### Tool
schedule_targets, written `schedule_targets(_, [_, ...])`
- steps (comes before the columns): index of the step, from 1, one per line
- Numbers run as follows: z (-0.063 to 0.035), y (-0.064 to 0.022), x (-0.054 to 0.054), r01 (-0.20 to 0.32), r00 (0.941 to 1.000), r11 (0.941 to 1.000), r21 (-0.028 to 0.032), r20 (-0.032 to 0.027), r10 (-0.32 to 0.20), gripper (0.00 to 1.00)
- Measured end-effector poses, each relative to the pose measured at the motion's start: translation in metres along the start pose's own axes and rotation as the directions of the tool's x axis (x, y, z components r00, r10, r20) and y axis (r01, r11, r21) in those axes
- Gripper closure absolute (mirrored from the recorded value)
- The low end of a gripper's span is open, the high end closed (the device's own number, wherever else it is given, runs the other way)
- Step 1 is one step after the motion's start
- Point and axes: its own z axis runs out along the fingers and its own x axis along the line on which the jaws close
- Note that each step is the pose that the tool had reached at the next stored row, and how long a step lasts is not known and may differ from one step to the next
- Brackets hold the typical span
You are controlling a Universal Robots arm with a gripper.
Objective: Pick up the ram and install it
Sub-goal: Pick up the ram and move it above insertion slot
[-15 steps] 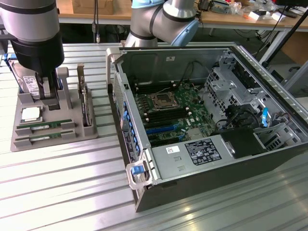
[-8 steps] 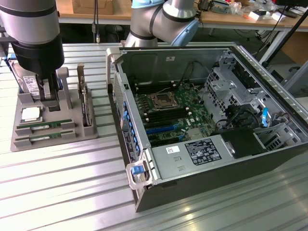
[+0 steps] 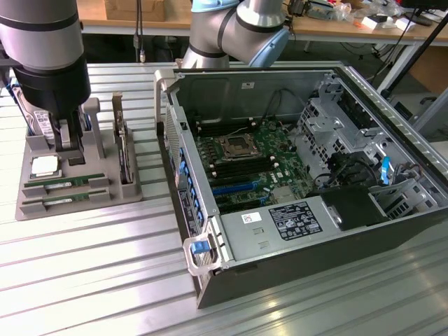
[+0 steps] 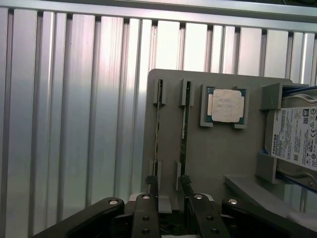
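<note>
Two ram sticks lie side by side in the slots of a grey holder tray at the exterior view's left. In the wrist view they show edge-on as thin green strips. My gripper hangs over the back of the tray, above the sticks and apart from them. It is open, and its dark fingertips stand just off the near ends of the sticks with nothing between them. The open computer case with its motherboard lies at the exterior view's right.
The tray also carries a processor chip, a silver hard drive and an upright expansion card. Everything rests on a ribbed aluminium table. A wooden bench with cables runs along the back.
</note>
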Motion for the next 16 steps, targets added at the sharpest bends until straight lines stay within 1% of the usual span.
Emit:
schedule_targets(8, [0.0037,0.0037,0.002,0.0,1.0,1.0,0.0,0.0,0.0,0.7])
schedule_targets(10, [0.0054,0.0048,0.005,0.0,1.0,1.0,0.0,0.0,0.0,0.7])
schedule_targets(13, [0.0104,0.0052,0.008,0.0,1.0,1.0,-0.0002,0.0,0.0,0.7])
schedule_targets(16, [0.0133,0.0055,0.01,0.0,1.0,1.0,0.0001,0.0002,0.0,0.7])
